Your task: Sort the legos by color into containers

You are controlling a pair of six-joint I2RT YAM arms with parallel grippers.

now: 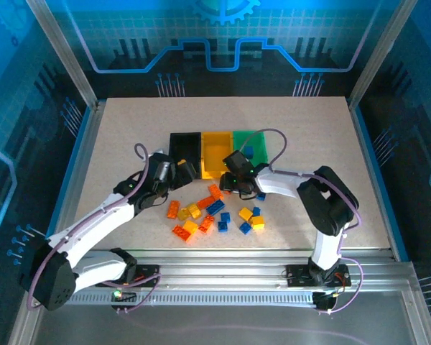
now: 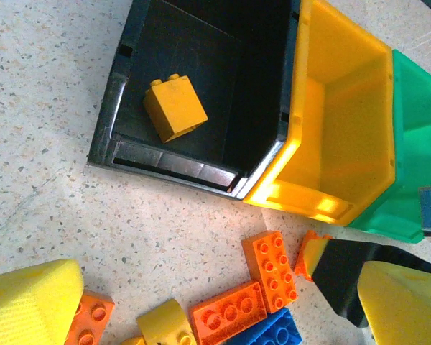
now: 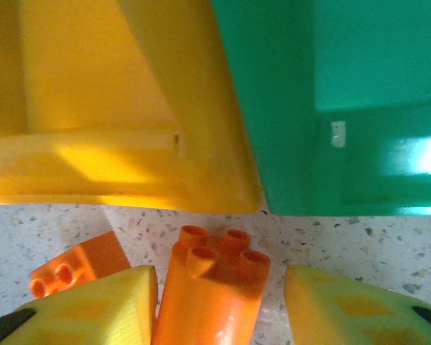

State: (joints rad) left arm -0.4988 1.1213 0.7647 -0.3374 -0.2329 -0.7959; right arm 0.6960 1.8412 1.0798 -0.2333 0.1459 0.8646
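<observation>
Straddling an orange brick (image 3: 212,295), right gripper (image 3: 219,280) is part-open: one pad touches it, a gap shows at the other. The brick sits just before the yellow bin (image 3: 93,165) and green bin (image 3: 287,108). Left gripper (image 2: 215,284) is spread wide and empty. Yellow brick (image 2: 174,108) lies in the black bin (image 2: 201,171).

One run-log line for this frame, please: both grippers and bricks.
left gripper: open, before black bin | black bin: one yellow brick inside | right gripper: open, straddling orange brick before yellow bin
</observation>
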